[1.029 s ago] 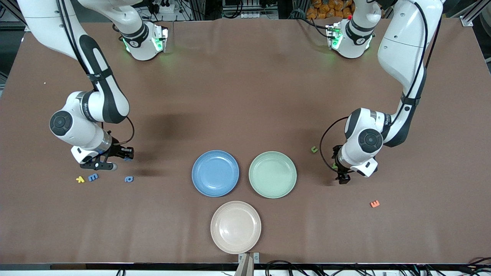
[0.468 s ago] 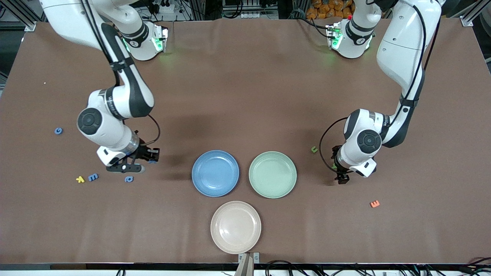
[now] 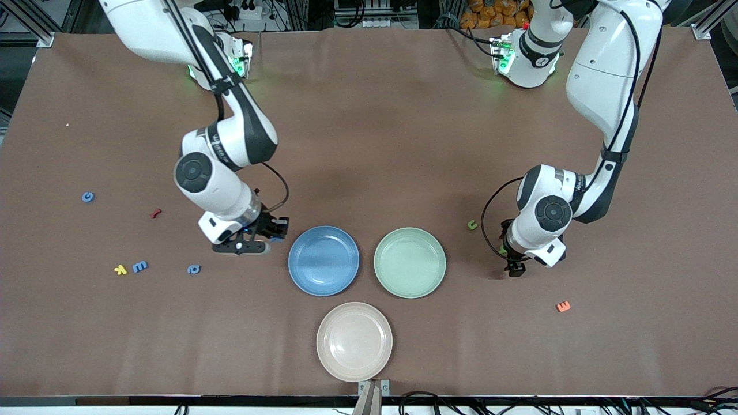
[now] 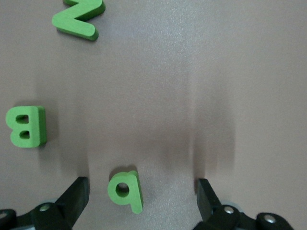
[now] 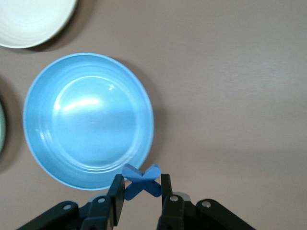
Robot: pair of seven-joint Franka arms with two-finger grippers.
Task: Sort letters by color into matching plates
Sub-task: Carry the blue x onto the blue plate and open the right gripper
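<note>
Right gripper (image 5: 139,194) hung over the bare table just beside the rim of the blue plate (image 3: 323,260), on the side toward the right arm's end of the table. Its fingers (image 5: 116,191) were clamped on a blue X letter (image 5: 141,181), which sat between the tips and stuck out toward the plate, overlapping the rim's edge in the right wrist view. The green plate (image 3: 410,262) stood just beside the blue one, on its side away from this gripper; the cream plate (image 3: 354,341) lay nearer the front camera than both.

Left gripper (image 4: 142,199) was down low over the table toward the left arm's end, well apart from the green plate. Jaws stood spread wide, nothing held. A green letter, q-shaped (image 4: 126,190), lay flat on the table in the gap, closer to one finger (image 4: 73,199) than the other; touching or not could not be told. A green B (image 4: 26,126) and a green N (image 4: 78,17) lay outside the gap, farther out from the fingertips.
</note>
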